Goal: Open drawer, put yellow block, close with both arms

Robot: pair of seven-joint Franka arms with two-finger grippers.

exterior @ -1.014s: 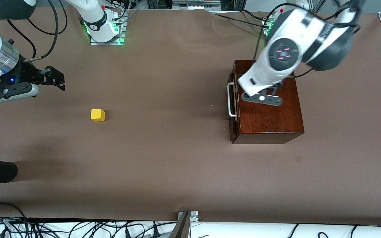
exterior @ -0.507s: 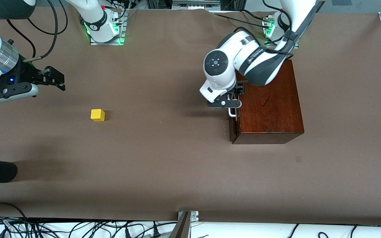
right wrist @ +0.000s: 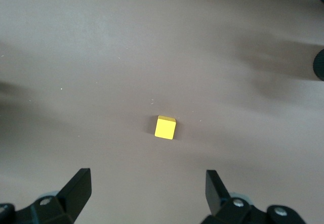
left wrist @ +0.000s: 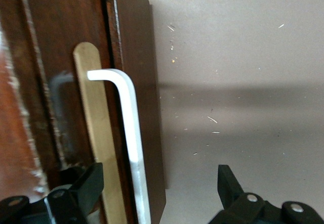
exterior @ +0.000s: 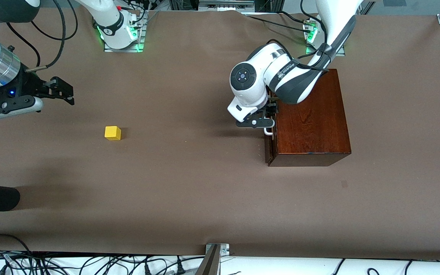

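drawer (exterior: 269, 149) shut in box (exterior: 308, 114); left gripper (left wrist: 157, 196) open astride its handle (left wrist: 129, 133). yellow block (exterior: 112, 133) on table (exterior: 189, 183), under raised, open right gripper (right wrist: 147, 193).

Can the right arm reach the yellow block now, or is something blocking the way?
Probably yes. The right gripper hangs open above the table toward its own end, and the yellow block lies alone on bare table with nothing around it. The left gripper is away at the drawer handle.
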